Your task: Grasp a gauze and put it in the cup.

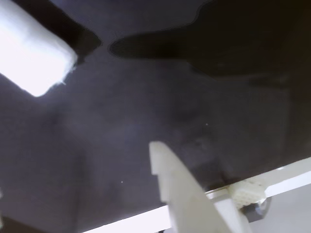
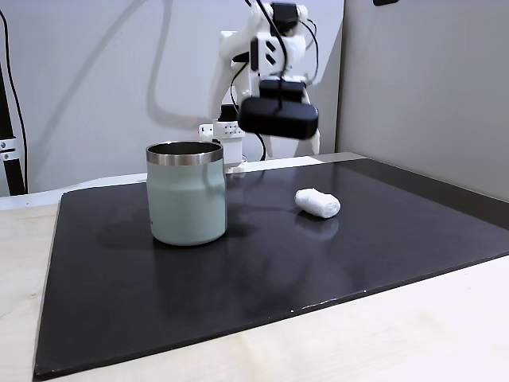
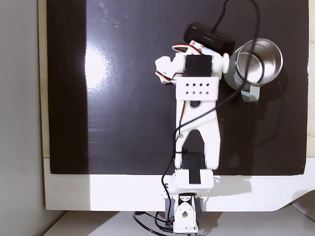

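The gauze (image 2: 317,202) is a small white roll lying on the black mat, to the right of the cup in a fixed view. It also fills the upper left corner of the wrist view (image 1: 34,53). The mint-green cup (image 2: 187,193) with its steel rim stands upright on the mat, and from above (image 3: 259,61) its inside looks empty. My gripper (image 1: 80,170) hangs in the air above the mat, apart from the gauze, and looks open with nothing in it. One white finger (image 1: 177,187) juts in from the bottom. The arm (image 3: 197,123) hides the gauze from above.
The black mat (image 2: 238,278) lies on a pale table (image 2: 398,334). A black camera box (image 2: 278,117) rides on the wrist, above and behind the gauze. The arm's white base (image 3: 189,196) sits at the mat's edge. Grey wall panels stand behind the mat.
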